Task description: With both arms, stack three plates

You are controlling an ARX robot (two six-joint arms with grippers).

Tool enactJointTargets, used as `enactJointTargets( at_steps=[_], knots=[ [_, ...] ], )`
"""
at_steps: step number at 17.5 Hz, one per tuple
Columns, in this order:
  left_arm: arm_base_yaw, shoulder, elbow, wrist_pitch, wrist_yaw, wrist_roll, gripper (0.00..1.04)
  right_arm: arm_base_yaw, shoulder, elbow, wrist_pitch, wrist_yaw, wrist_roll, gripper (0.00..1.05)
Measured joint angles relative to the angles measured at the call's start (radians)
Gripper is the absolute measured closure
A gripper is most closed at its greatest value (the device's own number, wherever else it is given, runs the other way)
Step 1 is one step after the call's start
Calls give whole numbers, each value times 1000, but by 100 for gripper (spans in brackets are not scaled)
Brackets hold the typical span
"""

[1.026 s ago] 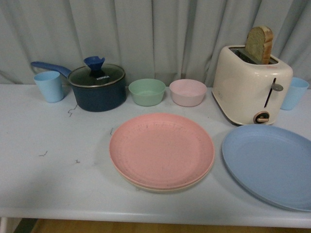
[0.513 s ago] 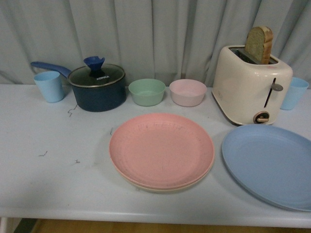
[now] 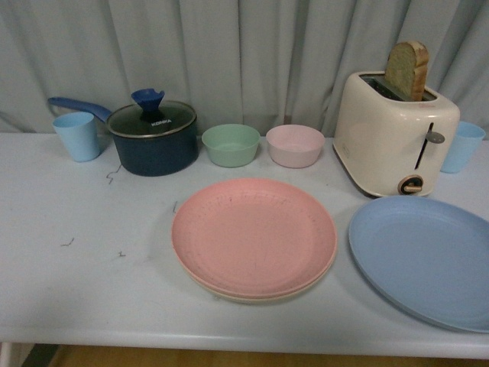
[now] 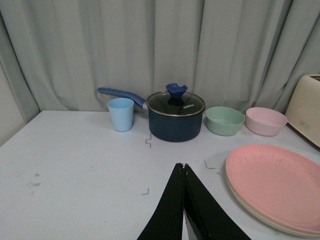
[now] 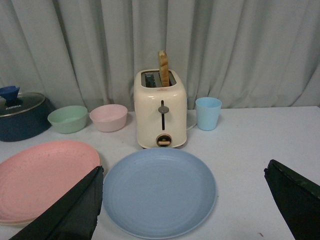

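The pink plate (image 3: 254, 237) is seen at table centre, stacked directly on the beige plate (image 3: 252, 298); of the latter only a thin rim is shown, at the 6 o'clock edge. The light blue plate (image 3: 424, 260) is laid flat on the table (image 3: 92, 290) at 3 o'clock of that pair, near but apart (its outer side is cut off by the frame), so it is not yet stacked.

A cream toaster (image 3: 396, 141) is placed at 12 o'clock of the light blue plate, just beside its rim, w/ a bread slice (image 3: 407, 70) stood upright in a slot. A right blue cup (image 3: 461, 147) is partly hidden at 3 o'clock of the toaster. A green bowl (image 3: 231, 144) & a pink bowl (image 3: 295, 145) are set side by side at 12 o'clock of the pink plate. A dark saucepan (image 3: 153, 138) w/ glass lid is found at 9 o'clock of the green bowl, and a left blue cup (image 3: 77, 135) at 9 o'clock of the pan, under its handle.

The L gripper (image 4: 183, 170) is shown w/ fingers pressed together, nothing between them, above bare table approx. 9 o'clock of the pink plate. The R gripper (image 5: 181, 172) is shown w/ fingers spread wide, nothing held; the light blue plate is framed between them.
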Motion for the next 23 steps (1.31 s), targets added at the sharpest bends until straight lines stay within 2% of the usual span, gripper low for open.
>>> enactJointTargets(
  at_steps=[4, 6, 8, 9, 11, 12, 13, 14, 19, 23],
  knots=[
    [0, -65, 0, -63, 0, 0, 103, 0, 0, 0, 0, 0, 0, 6],
    [0, -216, 1, -252, 0, 0, 103, 0, 0, 0, 0, 0, 0, 6],
    [0, -230, 0, -249, 2, 0, 103, 0, 0, 0, 1, 0, 0, 6],
    [0, -230, 0, -246, 0, 0, 97, 0, 0, 0, 0, 0, 0, 6],
    [0, -230, 0, -241, 0, 0, 74, 0, 0, 0, 0, 0, 0, 6],
    [0, -230, 0, -242, 0, 0, 61, -4, 19, 19, -76, -8, 7, 6],
    [0, -230, 0, -242, 1, 0, 49, -52, 224, 110, -215, -68, 19, 6],
    [0, -230, 0, -241, 0, 0, 38, -115, 422, 164, -147, -91, 18, 6],
    [0, -230, 0, -242, 0, 0, 20, -192, 691, 244, 9, -120, -6, 6],
    [0, -230, 0, -242, 0, 0, 7, -219, 888, 316, 98, -126, -20, 6]
  ],
)
